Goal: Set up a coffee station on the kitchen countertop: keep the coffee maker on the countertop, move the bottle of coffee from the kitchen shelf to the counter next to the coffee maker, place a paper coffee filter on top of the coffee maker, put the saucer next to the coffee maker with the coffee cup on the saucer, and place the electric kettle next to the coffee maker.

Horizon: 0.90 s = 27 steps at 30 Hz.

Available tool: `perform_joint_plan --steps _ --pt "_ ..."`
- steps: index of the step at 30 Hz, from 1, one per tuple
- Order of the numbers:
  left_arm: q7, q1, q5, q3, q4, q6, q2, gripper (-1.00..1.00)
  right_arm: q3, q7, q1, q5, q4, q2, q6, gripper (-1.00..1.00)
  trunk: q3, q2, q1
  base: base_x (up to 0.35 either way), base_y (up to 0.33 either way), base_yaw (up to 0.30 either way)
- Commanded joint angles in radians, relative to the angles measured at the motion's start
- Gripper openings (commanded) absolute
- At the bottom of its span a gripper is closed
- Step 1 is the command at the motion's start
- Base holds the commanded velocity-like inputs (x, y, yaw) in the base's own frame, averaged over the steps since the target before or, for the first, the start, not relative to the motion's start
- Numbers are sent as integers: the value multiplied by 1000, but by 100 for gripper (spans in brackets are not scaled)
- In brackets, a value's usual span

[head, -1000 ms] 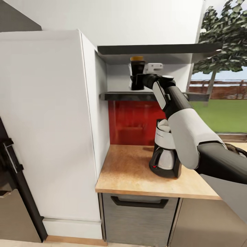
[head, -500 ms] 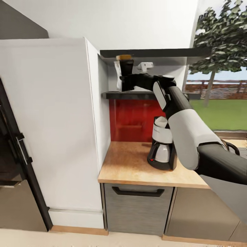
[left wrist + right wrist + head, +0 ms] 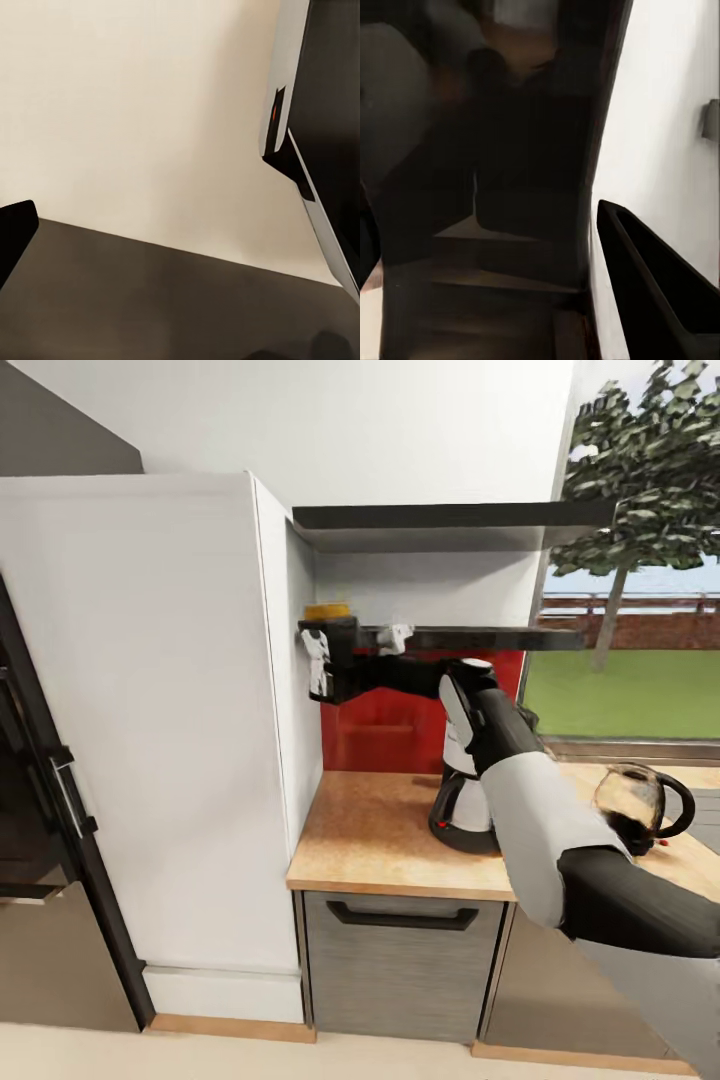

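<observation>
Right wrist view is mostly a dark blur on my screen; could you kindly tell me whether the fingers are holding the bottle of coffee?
Observer: Yes. In the head view the right gripper is closed on the small dark squarish bottle with the yellow-brown cap.
Operator: Is it standing on the shelf?
Observer: No, it hangs in front of the left end of the thin dark wall shelf, beside the tall white cabinet.
Operator: What lies below it?
Observer: The light wood countertop, bare under the bottle. The tall black coffee maker stands further right, and the rounded glass kettle is beyond that.
</observation>
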Motion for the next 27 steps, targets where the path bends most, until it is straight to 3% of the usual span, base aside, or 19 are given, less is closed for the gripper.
perform_joint_plan --steps 1,4,10,18,23,27 --pt "0 0 9 -2 2 -5 0 100 -2 27 25 -1 -29 0 6 -100 0 -1 0 0 0 0" --pt "0 0 9 -3 2 -7 0 100 -2 70 149 -1 -162 0 7 -100 0 -1 0 0 0 0" --pt "0 0 9 -2 2 -7 -1 100 -2 74 271 0 -282 0 7 -100 0 -1 0 0 0 0" --pt "0 0 10 -1 1 -8 0 100 -2 77 399 0 -295 0 -8 -100 0 -1 0 0 0 0" --pt "0 -1 10 -1 0 -8 -1 100 -2 74 460 3 -286 0 -79 -100 0 -1 0 0 0 0" --pt "0 -2 10 -1 -7 -8 -2 100 -2 58 497 6 -225 0 -191 -100 0 -1 0 0 0 0"
